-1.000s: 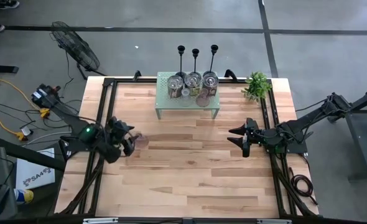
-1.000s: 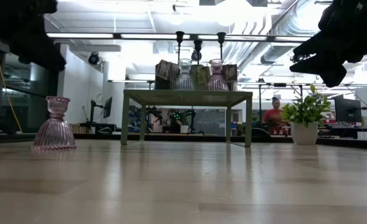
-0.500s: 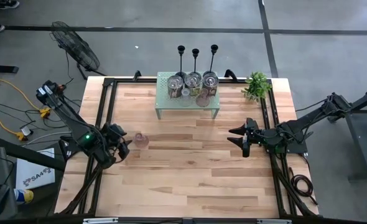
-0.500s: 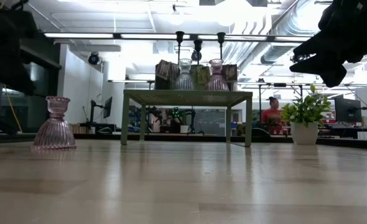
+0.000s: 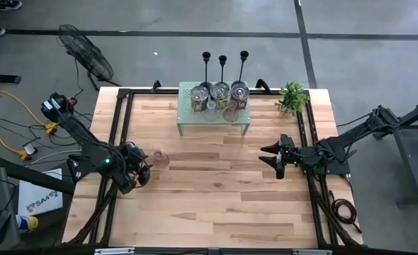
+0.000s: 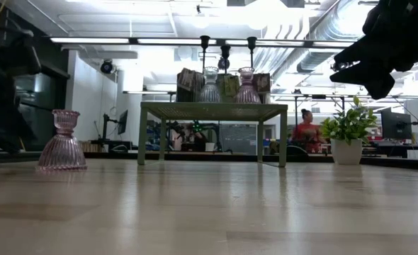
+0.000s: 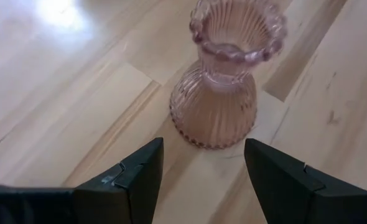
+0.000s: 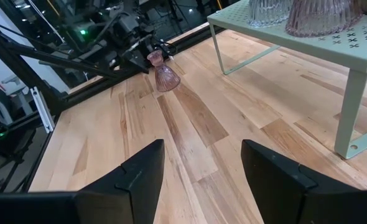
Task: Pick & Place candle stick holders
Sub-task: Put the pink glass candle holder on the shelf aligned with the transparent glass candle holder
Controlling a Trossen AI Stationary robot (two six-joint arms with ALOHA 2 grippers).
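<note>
The left wrist view is showing what the overhead view barely hints at: a ribbed pink glass holder (image 7: 224,74) is standing upright on the wooden table (image 7: 65,99), and the left gripper (image 7: 202,177) is sitting just short of it with its fingers spread apart, touching nothing. In the high view that same holder (image 5: 158,159) is appearing as a faint pink spot left of centre, just beside the left gripper (image 5: 139,166). The low view is giving its full bell-shaped outline (image 6: 62,142) at the left edge of the frame.

The right gripper (image 5: 278,157) is hovering at the right of the high view, well apart from the holder, its fingers parted and empty; the right wrist view is looking between them at the pink holder (image 8: 163,73) far across the table.

At the upper centre of the high view, the pale green shelf (image 5: 213,113) is carrying several glass jars (image 5: 220,92), with 3 black sticks rising from them. A small plant (image 5: 292,97) is sitting at the upper right. In the low view a person (image 6: 308,131) is showing in the room behind, right of the shelf
</note>
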